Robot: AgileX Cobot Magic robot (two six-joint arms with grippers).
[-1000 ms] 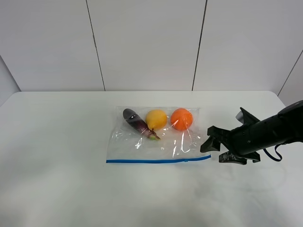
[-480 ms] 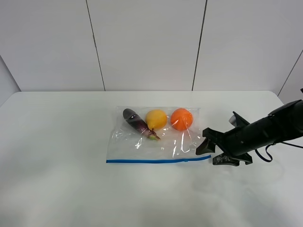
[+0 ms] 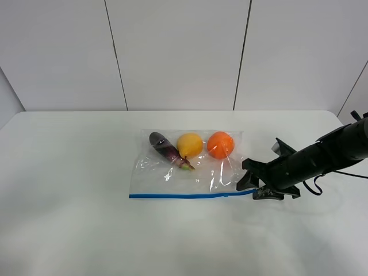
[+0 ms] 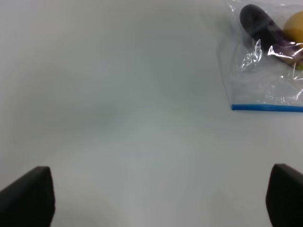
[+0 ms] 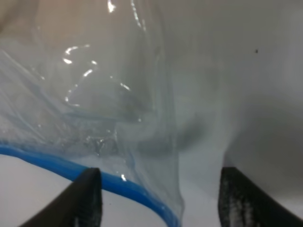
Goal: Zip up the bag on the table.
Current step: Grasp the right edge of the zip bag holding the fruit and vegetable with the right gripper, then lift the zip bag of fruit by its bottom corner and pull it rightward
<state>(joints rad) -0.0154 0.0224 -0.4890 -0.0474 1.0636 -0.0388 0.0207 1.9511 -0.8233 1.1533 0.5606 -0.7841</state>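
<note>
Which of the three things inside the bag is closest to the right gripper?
The round orange fruit, at the right end of the row; the yellow fruit and dark purple eggplant lie farther from the right gripper.

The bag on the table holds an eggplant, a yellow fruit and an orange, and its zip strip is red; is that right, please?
Not quite: the zip strip is blue, not red, as the exterior high view shows. The bag on the table does hold the eggplant, yellow fruit and orange.
</note>
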